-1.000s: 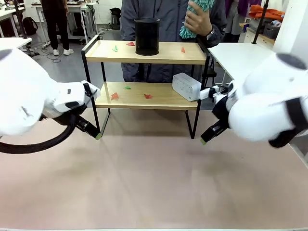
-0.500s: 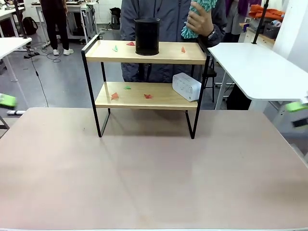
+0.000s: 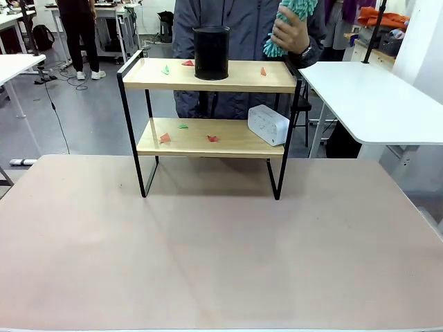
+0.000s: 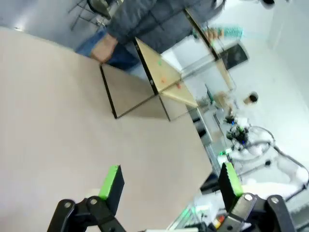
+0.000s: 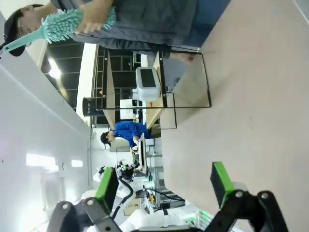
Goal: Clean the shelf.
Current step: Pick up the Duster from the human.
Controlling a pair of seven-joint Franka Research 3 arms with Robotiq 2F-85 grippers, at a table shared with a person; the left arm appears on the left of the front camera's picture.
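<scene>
The person (image 3: 235, 28) behind the shelf (image 3: 235, 76) was cut off at the chest by the picture's top edge. That edge also cropped the teal brush (image 3: 291, 21) raised in one hand (image 3: 285, 33), and the shelf hid the body lower down. The left wrist view was smeared: the shelf (image 4: 161, 79) read as tilted boards, its scraps as mere dots, and the brush (image 4: 227, 33) as a teal streak. In the right wrist view the shelf (image 5: 157, 82) lay sideways and small.

The shelf stood at the middle of the table's (image 3: 221, 256) far side. A black cylinder (image 3: 211, 52) stood on the top board, a white box (image 3: 268, 124) sat at the lower board's right end, and red and green scraps (image 3: 165, 137) lay on both boards. The left gripper (image 4: 170, 181) was spread wide and held nothing, with the shelf well beyond its fingers across bare table. The right gripper (image 5: 163, 186) was likewise spread and empty, the shelf well apart from its pads, farther along the table.
</scene>
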